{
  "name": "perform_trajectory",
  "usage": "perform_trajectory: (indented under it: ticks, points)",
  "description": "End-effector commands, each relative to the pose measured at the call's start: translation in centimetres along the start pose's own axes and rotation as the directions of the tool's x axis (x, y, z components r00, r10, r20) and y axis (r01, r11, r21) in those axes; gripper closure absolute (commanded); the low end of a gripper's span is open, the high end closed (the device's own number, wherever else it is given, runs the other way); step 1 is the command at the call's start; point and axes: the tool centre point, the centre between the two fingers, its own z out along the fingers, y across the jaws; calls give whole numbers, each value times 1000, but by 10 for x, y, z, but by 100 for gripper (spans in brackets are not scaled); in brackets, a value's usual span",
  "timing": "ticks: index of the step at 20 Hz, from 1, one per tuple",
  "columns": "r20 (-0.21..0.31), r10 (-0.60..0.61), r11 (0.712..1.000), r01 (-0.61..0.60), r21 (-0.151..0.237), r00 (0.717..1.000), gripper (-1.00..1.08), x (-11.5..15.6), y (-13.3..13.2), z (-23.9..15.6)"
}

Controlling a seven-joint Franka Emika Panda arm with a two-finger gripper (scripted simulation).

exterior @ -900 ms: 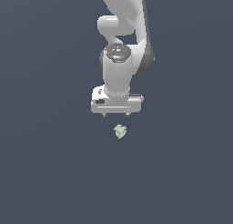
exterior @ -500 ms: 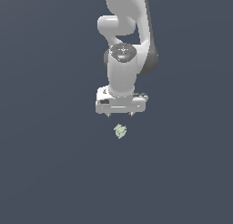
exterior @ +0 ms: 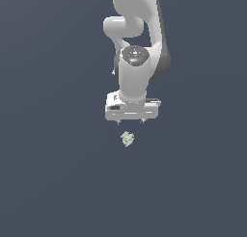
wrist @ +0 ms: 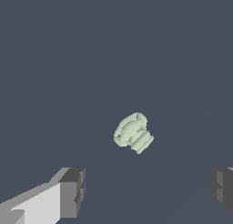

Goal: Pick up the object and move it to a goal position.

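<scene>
Gripper [exterior: 131,121] hangs over dark grey floor [exterior: 53,173], jaws spread wide, nothing held; wrist view: grey finger pads [wrist: 73,191] far apart, one at each side; object [exterior: 127,138] lies on floor just below gripper, apart from fingertips; pale grey-green lump, ridged screw-like end visible; in wrist view object [wrist: 133,132] sits between pads' line, nearer one pad, untouched.

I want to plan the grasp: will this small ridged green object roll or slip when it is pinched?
The object looks rigid and lumpy, so it probably will not deform. Its rounded head and grooved stem suggest it may roll if nudged. Being far smaller than the open pincer, it is probably light.
</scene>
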Motion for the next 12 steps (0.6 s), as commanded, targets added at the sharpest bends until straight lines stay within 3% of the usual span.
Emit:
perform_trajectory:
  ticks: [1, 12]
  points:
    - [0, 12, 1000, -12, 1, 1000, -92, 0, 0, 2]
    - [4, 176, 984, -176, 4, 984, -92, 0, 2, 21]
